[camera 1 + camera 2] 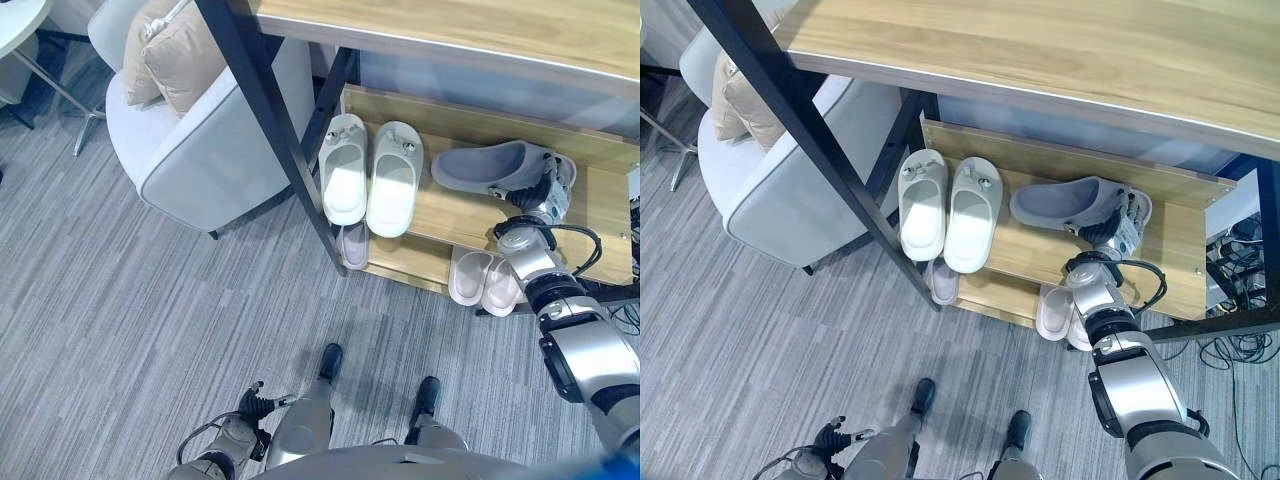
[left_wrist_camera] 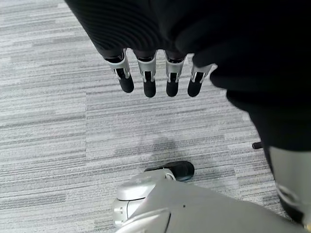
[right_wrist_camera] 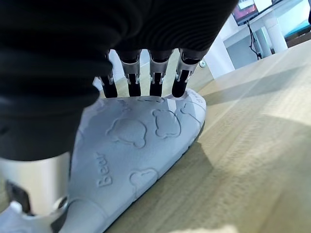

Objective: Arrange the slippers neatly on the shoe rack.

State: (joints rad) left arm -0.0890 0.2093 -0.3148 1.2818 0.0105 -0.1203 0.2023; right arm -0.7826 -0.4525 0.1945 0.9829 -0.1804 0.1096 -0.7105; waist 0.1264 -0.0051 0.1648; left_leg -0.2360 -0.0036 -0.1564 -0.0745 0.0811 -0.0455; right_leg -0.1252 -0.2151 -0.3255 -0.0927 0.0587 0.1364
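Fingers of the right hand rest on the toe of the grey slipper, nearly straight, gripping nothing. Its thumb is hard to see. That slipper lies on the shoe rack beside the white slippers. Down low, the left hand hangs over the floor with fingers loose.

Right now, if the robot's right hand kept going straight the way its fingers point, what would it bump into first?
The right hand already has its fingertips at the toe end of the grey slipper on the shelf, so it would likely push the slipper first. Actual contact is hard to confirm.
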